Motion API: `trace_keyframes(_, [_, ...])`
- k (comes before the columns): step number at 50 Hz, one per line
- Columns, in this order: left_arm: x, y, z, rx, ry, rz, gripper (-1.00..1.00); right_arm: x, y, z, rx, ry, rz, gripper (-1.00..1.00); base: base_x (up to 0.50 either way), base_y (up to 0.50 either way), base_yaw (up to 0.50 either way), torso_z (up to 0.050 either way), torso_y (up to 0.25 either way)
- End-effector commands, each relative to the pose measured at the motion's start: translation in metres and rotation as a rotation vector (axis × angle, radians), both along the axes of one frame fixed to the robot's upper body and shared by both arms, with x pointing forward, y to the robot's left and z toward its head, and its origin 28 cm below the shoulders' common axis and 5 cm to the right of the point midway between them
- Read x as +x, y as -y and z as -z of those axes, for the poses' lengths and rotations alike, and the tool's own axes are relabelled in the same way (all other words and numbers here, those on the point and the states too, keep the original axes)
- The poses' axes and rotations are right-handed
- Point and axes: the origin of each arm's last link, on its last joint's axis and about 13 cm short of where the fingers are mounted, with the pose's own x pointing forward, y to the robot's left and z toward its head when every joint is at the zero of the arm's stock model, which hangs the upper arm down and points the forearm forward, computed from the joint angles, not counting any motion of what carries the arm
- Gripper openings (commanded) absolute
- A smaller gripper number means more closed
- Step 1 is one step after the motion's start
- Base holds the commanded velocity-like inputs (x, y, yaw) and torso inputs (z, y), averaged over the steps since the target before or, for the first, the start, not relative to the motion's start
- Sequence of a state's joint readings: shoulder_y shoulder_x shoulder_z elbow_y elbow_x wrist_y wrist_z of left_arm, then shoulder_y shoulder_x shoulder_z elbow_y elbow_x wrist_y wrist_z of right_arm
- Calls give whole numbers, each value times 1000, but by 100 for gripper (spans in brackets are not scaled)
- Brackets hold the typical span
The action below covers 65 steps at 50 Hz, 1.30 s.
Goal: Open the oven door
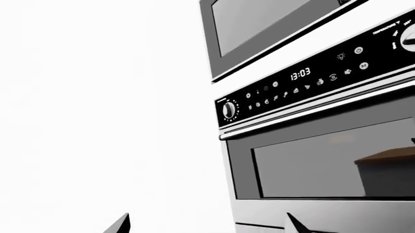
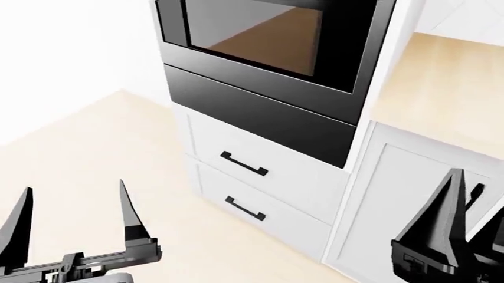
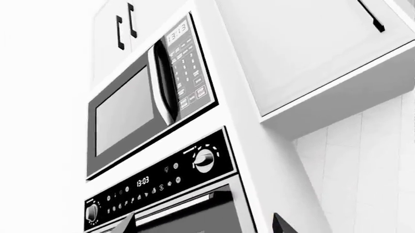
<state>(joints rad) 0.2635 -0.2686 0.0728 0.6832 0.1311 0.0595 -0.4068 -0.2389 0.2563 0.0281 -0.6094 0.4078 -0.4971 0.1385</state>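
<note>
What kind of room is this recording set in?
A home kitchen, simulated. A built-in oven with a clock panel sits under a microwave, white drawers below it, a wooden counter beside. Both grippers hang open, away from the oven.

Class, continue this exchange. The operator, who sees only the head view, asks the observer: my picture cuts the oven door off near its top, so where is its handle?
Observer: The left wrist view shows the silver handle running across the oven door, just above its window.
Operator: What sits above the handle?
Observer: A black control panel with a clock reading 13:03.
Operator: And above the panel?
Observer: A microwave, seen in the right wrist view, built into the same white cabinet.
</note>
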Motion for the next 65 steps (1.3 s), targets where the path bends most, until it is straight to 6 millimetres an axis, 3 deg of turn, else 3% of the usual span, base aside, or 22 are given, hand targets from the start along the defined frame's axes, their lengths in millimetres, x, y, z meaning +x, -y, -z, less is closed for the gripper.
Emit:
trace_keyframes(1, [0,0,0,0,0,2,100,0,0,0,-7,-9,-12,100,353,-368,0,0,0])
trace_keyframes(22, [1,1,0,1,2,3,100,0,1,0,-7,9,-14,100,436,-300,0,0,0])
trace_keyframes(52, [0,1,-2,0,7,3,100,-1,1,-1,-1,14,-7,100,520,101,0,0,0])
trace_keyframes(65, [0,1,-1,-1,6,4,100,0,1,-2,8,27,-4,100,0,0,0,0,0])
